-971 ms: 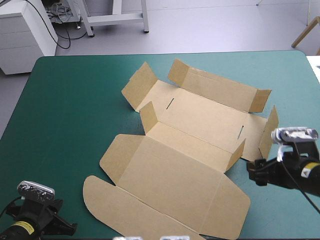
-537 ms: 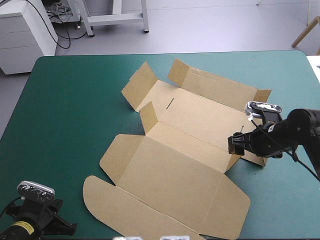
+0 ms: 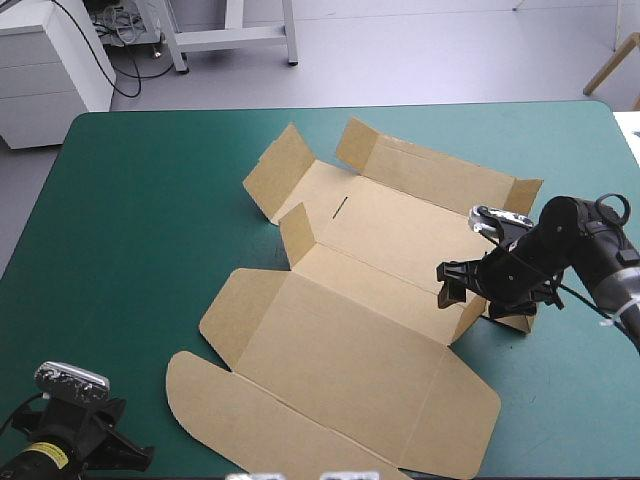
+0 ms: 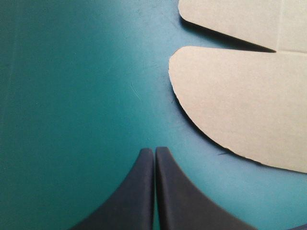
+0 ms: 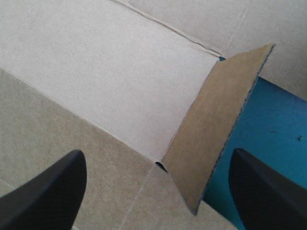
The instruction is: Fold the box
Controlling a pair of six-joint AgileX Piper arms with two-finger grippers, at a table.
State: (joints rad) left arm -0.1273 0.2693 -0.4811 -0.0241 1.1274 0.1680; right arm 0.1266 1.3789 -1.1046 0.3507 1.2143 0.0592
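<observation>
On the teal-green surface (image 3: 130, 220), centre to right of centre: box (image 3: 350, 340), a cut brown sheet, opened out and mostly flat. The chain of panels runs on a diagonal, with the rounded lid flap (image 3: 215, 405) pointing to the near-left corner and the far wall (image 3: 430, 170) toward the far-right. The creases cross that line. Far wall, end flaps and small corner tabs stand tilted up; lid panels lie flat.

Right tool (image 3: 448, 285): released, black fingers well apart, over the box's right side. Right wrist view: one raised corner tab (image 5: 216, 124) sits between the fingers, nearer one than the other, touching neither.

Left tool (image 4: 154, 152): clenched on nothing, fingers meeting in a point, at the near-left corner of the surface, off the box. The lid flap's curved edge lies just ahead and to one side, apart from the fingertips.
</observation>
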